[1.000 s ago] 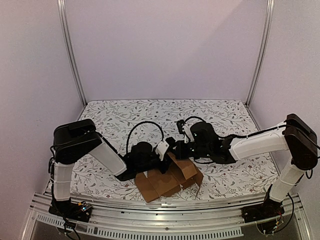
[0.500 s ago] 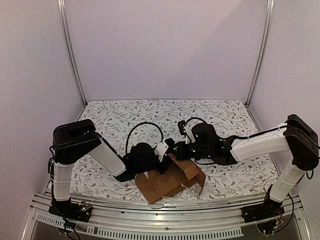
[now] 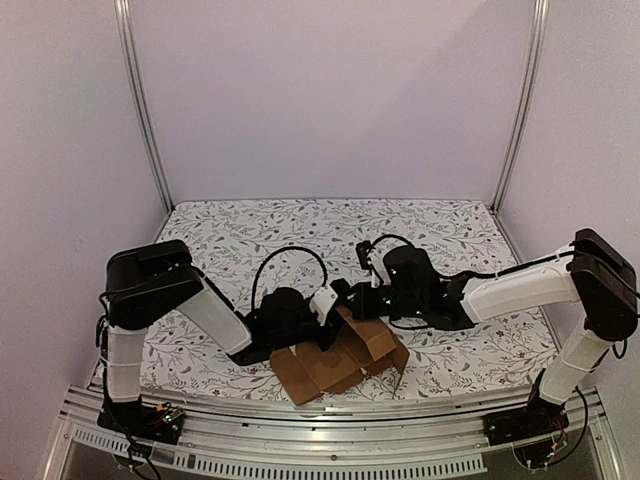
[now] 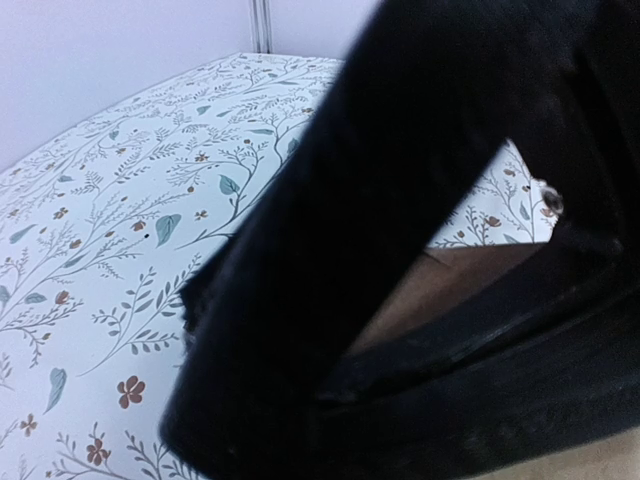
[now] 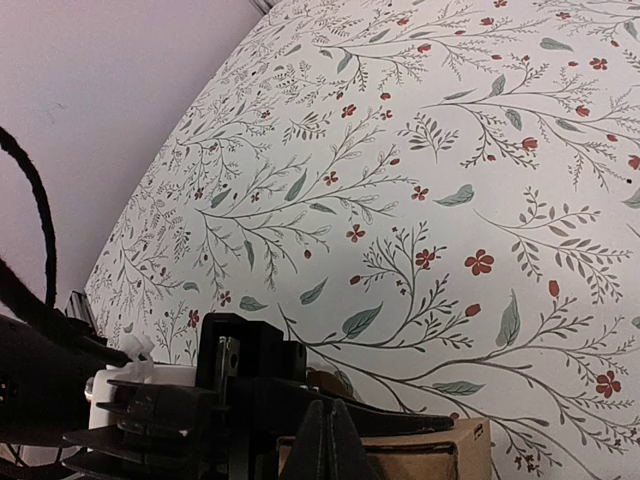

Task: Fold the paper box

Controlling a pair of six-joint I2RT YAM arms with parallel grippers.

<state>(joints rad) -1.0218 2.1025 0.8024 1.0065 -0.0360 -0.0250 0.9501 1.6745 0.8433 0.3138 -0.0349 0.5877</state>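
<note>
We find the paper box [image 3: 330, 368] near the front edge of the floral-patterned table [image 3: 300, 225], between the two arm bases. It is partly folded: one brown panel lies flat on the near left and the walls stand raised on the right.

Both grippers meet at its far upper edge. The left gripper [image 3: 332, 318] reaches in from the left and the right gripper [image 3: 352, 300] from the right, their tips just beside each other. Both pincers are closed tight. The left one most likely has a flap pinched; we cannot tell whether the right one does.

In the right wrist view, cardboard [image 5: 420, 455] lies directly under the closed tips [image 5: 328, 440]. Beyond, the table runs back to plain pale walls.
</note>
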